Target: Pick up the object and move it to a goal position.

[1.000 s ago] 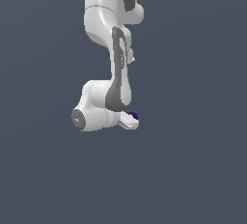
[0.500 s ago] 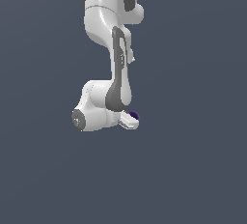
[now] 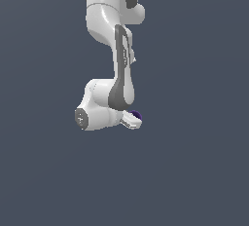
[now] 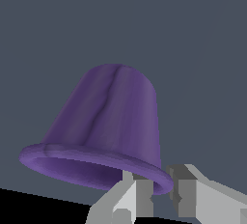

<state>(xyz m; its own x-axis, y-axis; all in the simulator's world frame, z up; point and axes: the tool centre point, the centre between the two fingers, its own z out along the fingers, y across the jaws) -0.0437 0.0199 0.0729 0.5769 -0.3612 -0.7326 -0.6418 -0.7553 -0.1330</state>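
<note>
Arm has shifted slightly up and to the right since the earlier frames, gripper and cup along with it. Purple cup [image 4: 103,129] sits at the gripper tip, seen in the exterior view as a small dark purple bit [image 3: 136,116] poking out on that view's right of the white fingers. Wrist view shows it close up, flared rim toward the camera, closed end pointing away, with grey fingertips [image 4: 137,196] at the rim edge. Gripper looks clenched on the cup's rim, probably pinching the lip, though the fingers themselves are partly cut off by the frame edge. A rim pinch makes sense: the body tapers, the lip gives a thin edge to clamp. No goal marker visible, just a flat grey surface, its straight edge showing at the bottom of the wrist view with black beyond. No brands, labels or writing readable anywhere.
</note>
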